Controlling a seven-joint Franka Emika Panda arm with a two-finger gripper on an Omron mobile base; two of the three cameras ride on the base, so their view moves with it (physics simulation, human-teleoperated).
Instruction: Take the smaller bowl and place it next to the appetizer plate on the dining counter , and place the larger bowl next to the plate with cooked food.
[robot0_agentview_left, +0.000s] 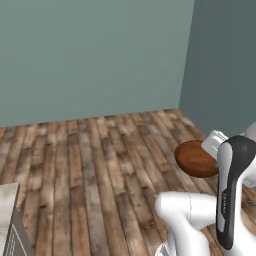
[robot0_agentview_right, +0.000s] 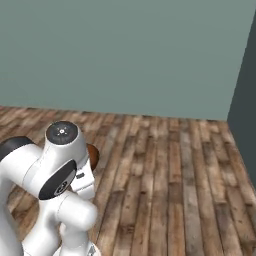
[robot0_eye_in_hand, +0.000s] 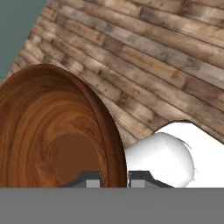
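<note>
Over a worn plank floor (robot0_agentview_left: 90, 165), where two grey-green walls (robot0_agentview_left: 95, 55) meet at a corner, we see the smaller bowl (robot0_agentview_left: 196, 159) carried in the air beside the white arm. Its glossy brown hollow holds nothing. The gripper (robot0_eye_in_hand: 114, 178) pinches its rim, one finger (robot0_eye_in_hand: 89, 178) inside, the other outside.

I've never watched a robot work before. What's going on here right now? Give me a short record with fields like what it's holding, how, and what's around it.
held thing: the smaller bowl, brown and wood-grained
gripper: shut on the bowl's rim, one fingertip inside the bowl and one outside
bowl position: carried in the air above the floor, beside the arm
floor: worn wooden planks
walls: plain grey-green, meeting in a corner
counter: just an edge in view
plates: outside these pictures
stage of the job: bowl picked up, not yet set down
</note>
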